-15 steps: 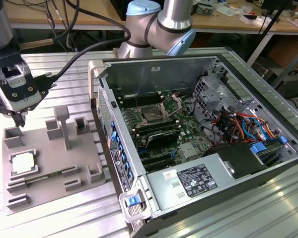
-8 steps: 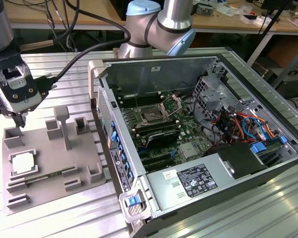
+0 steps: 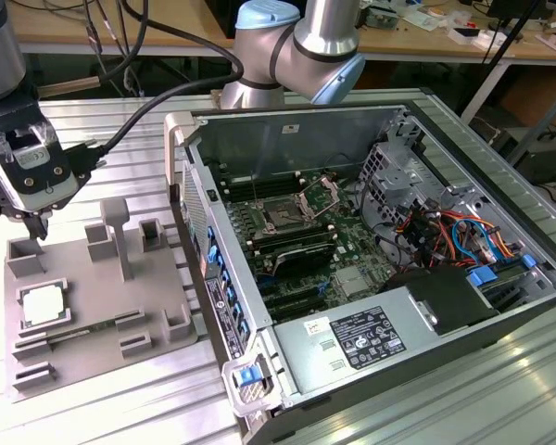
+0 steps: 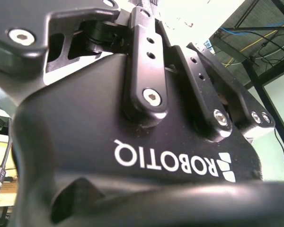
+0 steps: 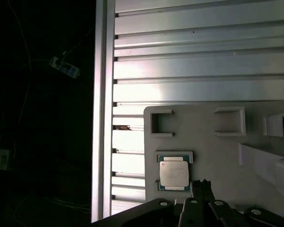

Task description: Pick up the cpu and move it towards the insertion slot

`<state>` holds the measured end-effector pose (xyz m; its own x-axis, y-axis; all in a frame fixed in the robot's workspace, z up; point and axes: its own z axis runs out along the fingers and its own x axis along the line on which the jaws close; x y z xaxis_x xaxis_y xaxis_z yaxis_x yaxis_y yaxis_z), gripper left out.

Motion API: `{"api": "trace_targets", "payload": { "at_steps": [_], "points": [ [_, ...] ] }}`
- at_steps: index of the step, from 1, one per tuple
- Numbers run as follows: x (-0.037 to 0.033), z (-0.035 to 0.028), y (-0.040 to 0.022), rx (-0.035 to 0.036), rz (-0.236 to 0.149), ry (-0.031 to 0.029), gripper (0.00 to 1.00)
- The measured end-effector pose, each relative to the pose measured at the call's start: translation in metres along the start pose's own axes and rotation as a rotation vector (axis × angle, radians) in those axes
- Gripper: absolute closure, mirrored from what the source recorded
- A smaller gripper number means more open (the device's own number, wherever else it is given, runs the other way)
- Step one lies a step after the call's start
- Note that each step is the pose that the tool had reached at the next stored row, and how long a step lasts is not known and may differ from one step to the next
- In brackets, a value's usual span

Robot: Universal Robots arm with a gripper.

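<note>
1. Exterior view: gripper (image 3: 39, 232) hangs over the grey tray (image 3: 93, 278) on the table (image 3: 120, 139), at the exterior view's left. Jaws look closed & empty.
2. The cpu (image 3: 44, 306) lies flat in a tray pocket, near the gripper but apart; first wrist view shows it just beside the tip.
3. Risk: thin chip, snug pocket. An off-centre pinch could tilt or jam it vs. the pocket walls.
4. Risk: tray posts (image 3: 120, 232) stand close; a low sweep could clip them.
5. Risk: insertion slot (image 3: 285, 218) sits well apart, inside the open computer case (image 3: 287, 139). Case wall or wire levers could snag the carry; a dropped chip may damage the slot.
</note>
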<state>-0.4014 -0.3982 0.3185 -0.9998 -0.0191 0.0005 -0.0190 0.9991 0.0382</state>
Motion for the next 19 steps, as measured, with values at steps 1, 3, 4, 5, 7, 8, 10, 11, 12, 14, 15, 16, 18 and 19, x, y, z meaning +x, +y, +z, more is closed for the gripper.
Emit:
{"api": "trace_targets", "payload": {
  "at_steps": [1, 3, 4, 5, 7, 8, 10, 11, 12, 14, 15, 16, 18, 19],
  "points": [
    [0.0001, 0.0004, -0.0002, 0.0000, 0.000, 0.0000, 0.89],
    [0.0002, 0.0008, -0.0004, 0.0000, 0.000, 0.0000, 0.89],
    [0.0002, 0.0010, -0.0004, 0.0000, 0.000, 0.0001, 0.89],
    [0.0002, 0.0013, -0.0005, 0.0000, 0.000, 0.0000, 0.89],
    [0.0003, 0.0016, -0.0006, 0.0000, 0.000, 0.0000, 0.89],
    [0.0003, 0.0019, -0.0006, 0.0000, 0.000, 0.0000, 0.89],
    [0.0003, 0.0022, -0.0006, 0.0000, 0.000, 0.0000, 0.89],
    [0.0003, 0.0024, -0.0007, 0.0000, 0.000, 0.0001, 0.89],
    [0.0003, 0.0027, -0.0008, -0.0001, 0.000, 0.0001, 0.89],
    [0.0004, 0.0031, -0.0008, 0.0000, 0.000, 0.0001, 0.89],
    [0.0004, 0.0033, -0.0009, 0.0000, 0.000, 0.0001, 0.89],
    [0.0003, 0.0035, -0.0009, 0.0000, 0.000, 0.0001, 0.89],
    [0.0004, 0.0038, -0.0010, 0.0000, 0.000, 0.0000, 0.89],
    [0.0004, 0.0040, -0.0010, 0.0000, 0.000, 0.0000, 0.89]
  ]
}}
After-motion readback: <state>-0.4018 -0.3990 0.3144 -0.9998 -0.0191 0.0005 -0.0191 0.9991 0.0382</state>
